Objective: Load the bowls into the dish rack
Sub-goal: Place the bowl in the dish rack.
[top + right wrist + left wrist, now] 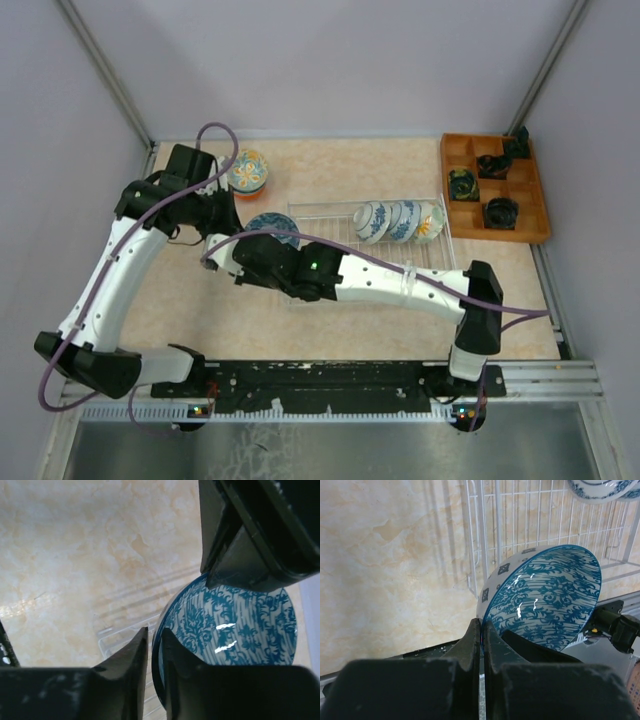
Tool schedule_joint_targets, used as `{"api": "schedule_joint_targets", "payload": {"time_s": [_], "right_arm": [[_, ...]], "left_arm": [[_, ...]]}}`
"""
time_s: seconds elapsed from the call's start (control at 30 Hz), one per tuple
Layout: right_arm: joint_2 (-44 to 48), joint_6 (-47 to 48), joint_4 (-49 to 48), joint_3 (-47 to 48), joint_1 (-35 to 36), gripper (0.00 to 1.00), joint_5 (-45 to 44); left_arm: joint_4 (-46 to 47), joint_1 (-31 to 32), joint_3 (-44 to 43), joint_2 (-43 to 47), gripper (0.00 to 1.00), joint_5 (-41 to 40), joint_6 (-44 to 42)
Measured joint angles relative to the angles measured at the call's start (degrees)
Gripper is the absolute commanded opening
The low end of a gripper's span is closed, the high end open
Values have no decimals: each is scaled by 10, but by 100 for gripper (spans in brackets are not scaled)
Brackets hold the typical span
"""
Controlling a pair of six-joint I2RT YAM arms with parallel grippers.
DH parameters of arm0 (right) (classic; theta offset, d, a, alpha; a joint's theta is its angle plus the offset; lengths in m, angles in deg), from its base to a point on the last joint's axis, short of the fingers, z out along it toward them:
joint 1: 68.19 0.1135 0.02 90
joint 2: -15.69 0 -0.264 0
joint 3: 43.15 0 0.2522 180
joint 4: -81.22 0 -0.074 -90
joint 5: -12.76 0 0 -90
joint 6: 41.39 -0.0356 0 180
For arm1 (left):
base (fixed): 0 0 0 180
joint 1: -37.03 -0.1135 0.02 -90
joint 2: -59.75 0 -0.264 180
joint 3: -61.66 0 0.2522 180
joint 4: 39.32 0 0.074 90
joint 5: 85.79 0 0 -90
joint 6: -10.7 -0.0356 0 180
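Over beige table [220,312], left gripper [481,630], right gripper [155,642] tight on bowl [545,595].

The marbled table [200,320] bears a dish rack [430,255], wooden tray [500,236] and patterned bowl [247,172].

Dish rack [322,212]: pale wire grid, shallow, raised sides, mid-bench. Three patterned bowls [403,220] standing on edge in a touching row at far right end of rack. Blue-patterned bowl [545,600] tilted on edge at rack's left end, rim pinched in left gripper [481,632] fingers, right gripper [156,637] fingers closed across rim. Green-patterned bowl [247,168] sitting over orange bowl [246,190], on bench left of rack.
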Motion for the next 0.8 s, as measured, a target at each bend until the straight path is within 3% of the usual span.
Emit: {"api": "schedule_joint_targets", "payload": {"time_s": [0.07, 0.17, 0.27, 0.37, 0.67, 0.8], "right_arm": [[-2, 3, 0, 0, -1, 0, -2], [-3, 0, 1, 0, -1, 0, -2], [-3, -6, 2, 0, -4, 0, 0], [-3, -22, 2, 0, -11, 0, 13], [66, -102, -4, -65, -82, 0, 95], [118, -157, -27, -91, -176, 0, 158]], "left_arm": [[-8, 0, 0, -2, 0, 0, -4], [-8, 1, 0, -6, 7, 0, -9], [-7, 2, -1, -8, 31, 0, -9], [3, 2, -13, -16, 43, 1, -1], [43, 2, -189, -89, 57, -25, 7], [66, 0, -200, -102, 58, -30, 8]]}}
